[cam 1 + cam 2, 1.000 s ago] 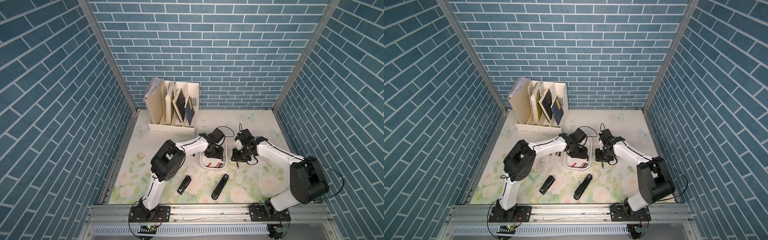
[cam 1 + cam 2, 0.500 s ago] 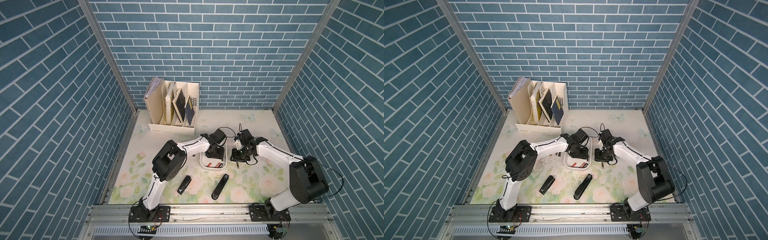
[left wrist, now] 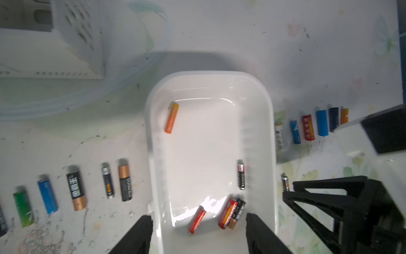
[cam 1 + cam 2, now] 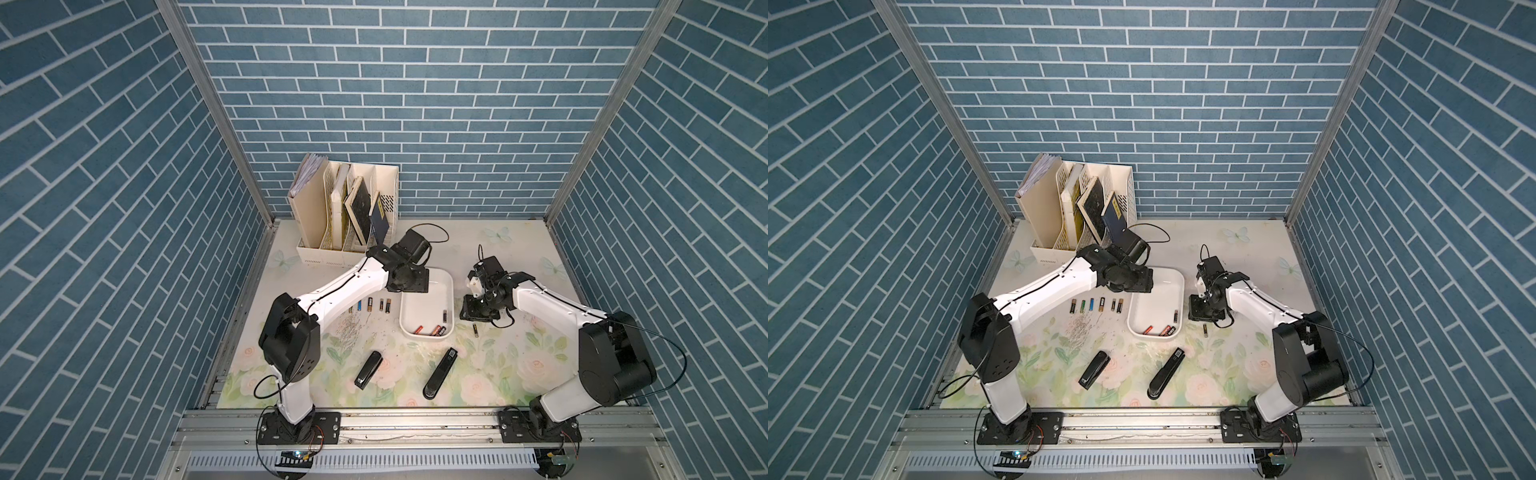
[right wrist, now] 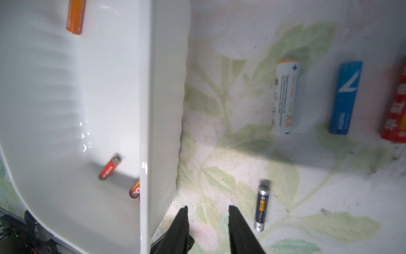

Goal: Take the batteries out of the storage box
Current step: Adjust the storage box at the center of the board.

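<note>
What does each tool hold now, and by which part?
Nothing. The left tool stands open over the storage box; the right tool stands open beside a loose dark battery.

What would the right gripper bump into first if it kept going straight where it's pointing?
Most likely the bare floral tabletop, in the gap between the wall of the storage box and a small dark battery. The right gripper seems aimed at neither, though depth is unclear.

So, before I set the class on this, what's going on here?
Two arms are emptying batteries from a white box. About five remain inside; the rest lie in rows on the mat either side. The left hand hangs open over the box, the right hand open and empty beside it.
</note>
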You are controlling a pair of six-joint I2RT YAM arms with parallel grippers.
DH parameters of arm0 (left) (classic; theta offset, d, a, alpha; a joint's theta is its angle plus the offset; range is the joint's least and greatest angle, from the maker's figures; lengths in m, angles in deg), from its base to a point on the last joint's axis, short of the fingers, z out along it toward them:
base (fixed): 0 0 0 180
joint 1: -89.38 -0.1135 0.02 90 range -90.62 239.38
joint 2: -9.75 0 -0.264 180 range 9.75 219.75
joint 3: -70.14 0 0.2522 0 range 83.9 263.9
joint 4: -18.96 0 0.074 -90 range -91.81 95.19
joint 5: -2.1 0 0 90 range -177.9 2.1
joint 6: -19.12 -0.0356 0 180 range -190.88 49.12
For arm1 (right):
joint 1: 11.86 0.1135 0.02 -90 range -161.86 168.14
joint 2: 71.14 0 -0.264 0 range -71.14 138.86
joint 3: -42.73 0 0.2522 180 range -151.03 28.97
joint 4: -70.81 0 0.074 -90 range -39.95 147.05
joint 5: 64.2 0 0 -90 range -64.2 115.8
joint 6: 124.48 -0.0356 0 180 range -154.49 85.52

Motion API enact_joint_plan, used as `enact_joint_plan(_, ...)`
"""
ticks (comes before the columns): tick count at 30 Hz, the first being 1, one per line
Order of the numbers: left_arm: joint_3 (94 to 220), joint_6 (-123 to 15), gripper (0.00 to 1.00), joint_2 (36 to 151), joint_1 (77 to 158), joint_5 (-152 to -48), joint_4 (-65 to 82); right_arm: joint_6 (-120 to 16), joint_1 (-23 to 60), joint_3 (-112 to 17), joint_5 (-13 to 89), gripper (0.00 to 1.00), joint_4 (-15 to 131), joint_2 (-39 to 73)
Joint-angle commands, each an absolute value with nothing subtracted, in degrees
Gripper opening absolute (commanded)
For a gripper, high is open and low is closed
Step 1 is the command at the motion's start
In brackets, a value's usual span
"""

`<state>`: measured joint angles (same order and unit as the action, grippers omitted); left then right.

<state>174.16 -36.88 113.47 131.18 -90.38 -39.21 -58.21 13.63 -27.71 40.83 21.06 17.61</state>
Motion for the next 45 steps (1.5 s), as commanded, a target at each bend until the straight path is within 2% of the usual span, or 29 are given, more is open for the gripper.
enact_joint_plan(1,169.2,-36.3,0.73,114.2,130.3,-89.7,-41.3,-57.7,13.5,-29.5,40.4,0.34,19.3,18.5)
enact_joint_plan(7,164.1,-35.2,0.72,114.9,130.2,-91.4,-37.4,-57.1,13.4,-29.4,40.1,0.34,18.8,18.3)
enact_joint_plan(10,161.7,-34.9,0.68,115.8,130.2,-92.4,-35.3,-57.0,13.4,-29.4,40.2,0.34,18.8,18.5)
enact_joint_plan(17,161.6,-34.6,0.36,118.5,130.2,-93.2,-33.8,-56.7,13.4,-29.3,40.2,0.34,18.8,18.6)
enact_joint_plan(28,164.2,-34.8,0.09,120.6,130.2,-94.6,-35.8,-55.8,13.1,-29.2,40.3,0.34,19.1,18.9)
enact_joint_plan(36,168.1,-35.1,0.01,120.3,129.4,-98.3,-39.5,-55.3,11.5,-32.4,40.6,0.34,18.4,17.8)
enact_joint_plan(41,170.6,-36.6,0.0,119.2,127.0,-108.3,-40.6,-54.6,8.6,-35.4,40.7,0.34,16.9,15.1)
enact_joint_plan(45,169.9,-36.1,0.0,118.1,124.8,-120.3,-39.0,-53.8,6.0,-37.8,41.1,0.34,15.1,12.8)
